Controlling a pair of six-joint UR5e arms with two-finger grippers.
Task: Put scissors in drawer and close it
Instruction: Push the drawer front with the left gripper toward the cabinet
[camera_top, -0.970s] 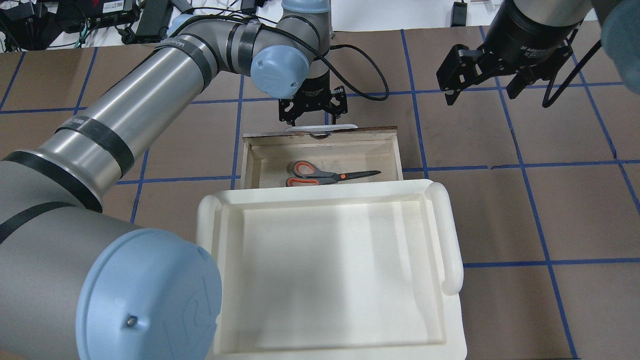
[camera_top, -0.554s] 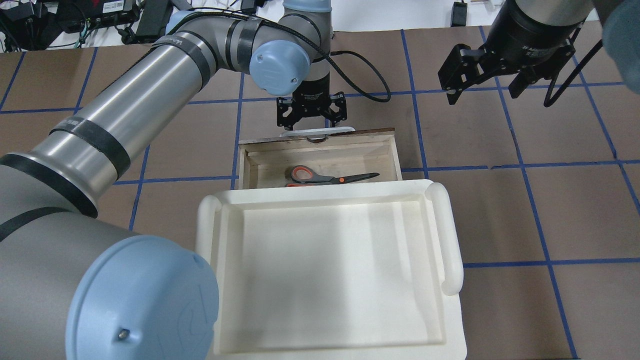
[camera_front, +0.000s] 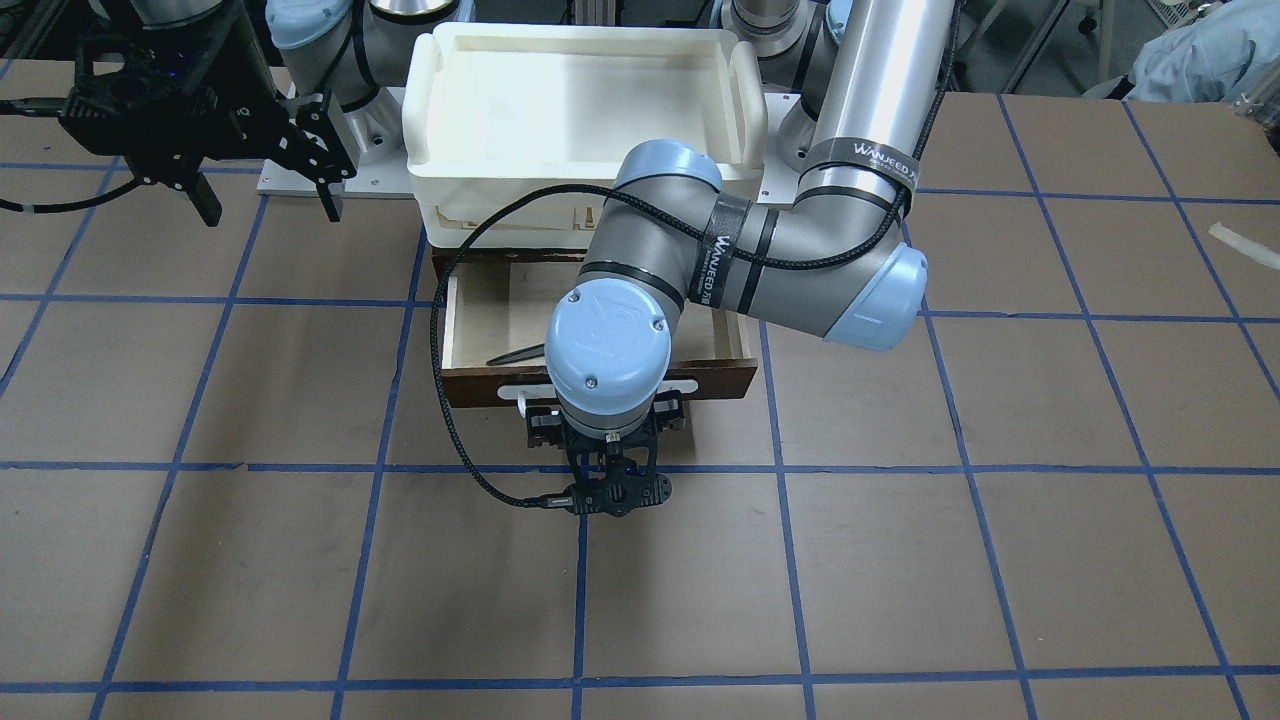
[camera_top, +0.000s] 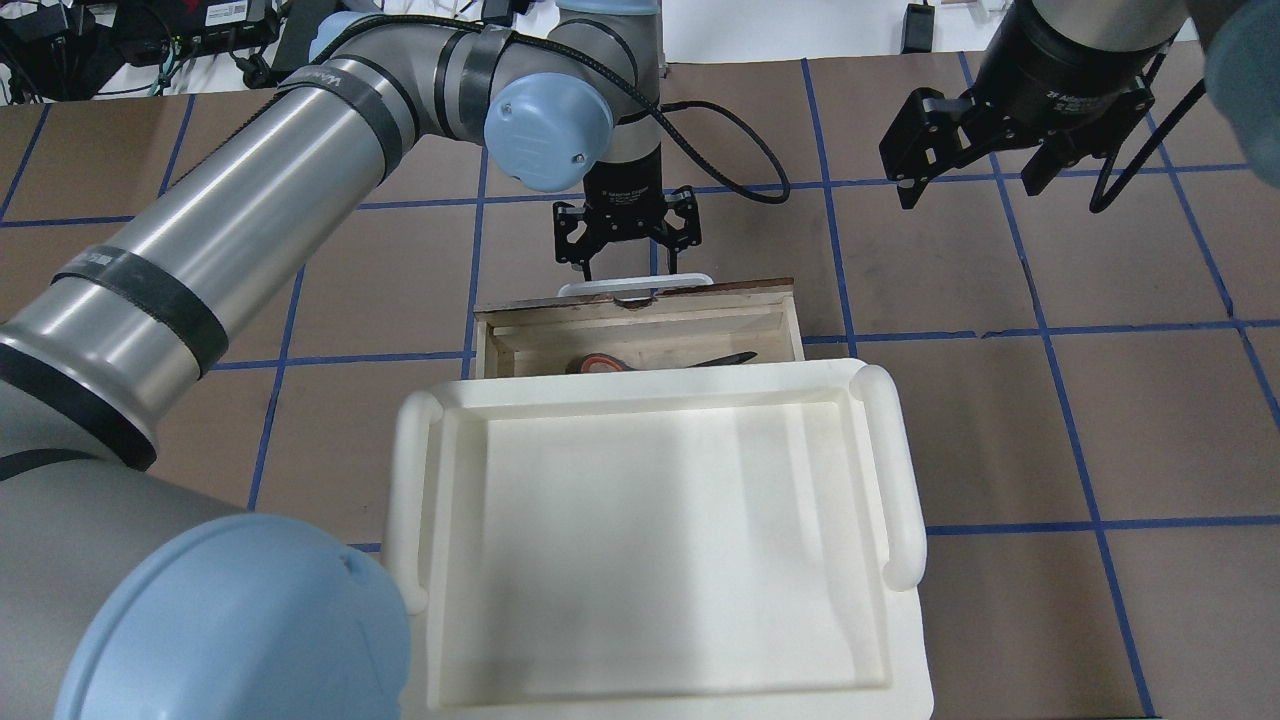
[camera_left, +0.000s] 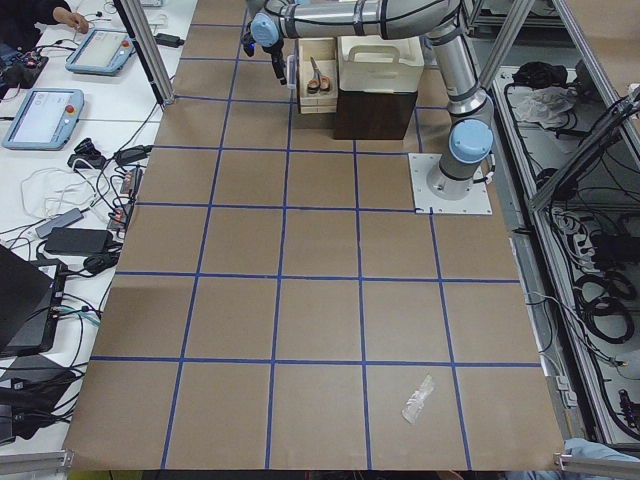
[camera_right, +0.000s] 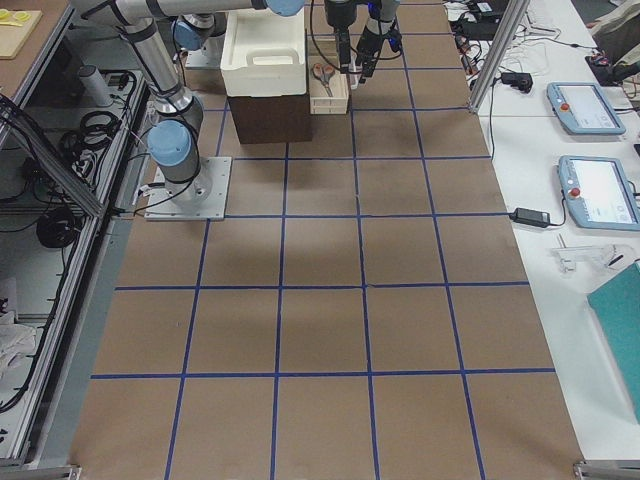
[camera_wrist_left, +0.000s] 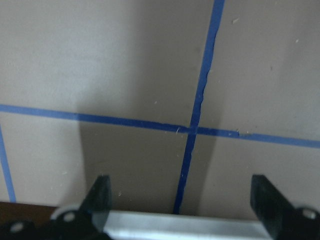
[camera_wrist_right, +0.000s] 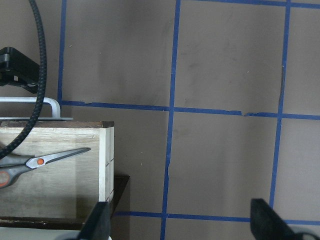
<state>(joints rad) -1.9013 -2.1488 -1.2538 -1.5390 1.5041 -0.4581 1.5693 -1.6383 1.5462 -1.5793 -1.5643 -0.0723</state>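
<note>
The scissors (camera_top: 655, 362) lie in the drawer (camera_top: 745, 291), mostly hidden under the white box's edge. The right wrist view shows their blades (camera_wrist_right: 55, 158). The drawer is partly open, with its dark front (camera_front: 722, 381) and white bar handle (camera_top: 636, 285) facing away from the robot. My left gripper (camera_top: 627, 262) is open and empty, with both fingers (camera_wrist_left: 100, 192) on the outer side of the handle (camera_wrist_left: 185, 223), right against it. My right gripper (camera_top: 967, 186) is open and empty, raised above the table to the drawer's right.
The white tray-shaped box (camera_top: 905, 470) sits on the dark cabinet (camera_left: 375, 112) that holds the drawer. A black cable (camera_front: 438, 380) loops beside the left wrist. A scrap of clear plastic (camera_left: 417, 398) lies far off on the brown table.
The left gripper has moved toward the robot against the handle, and the drawer has slid in under the white box. Less of the scissors shows. The right gripper has barely moved.
</note>
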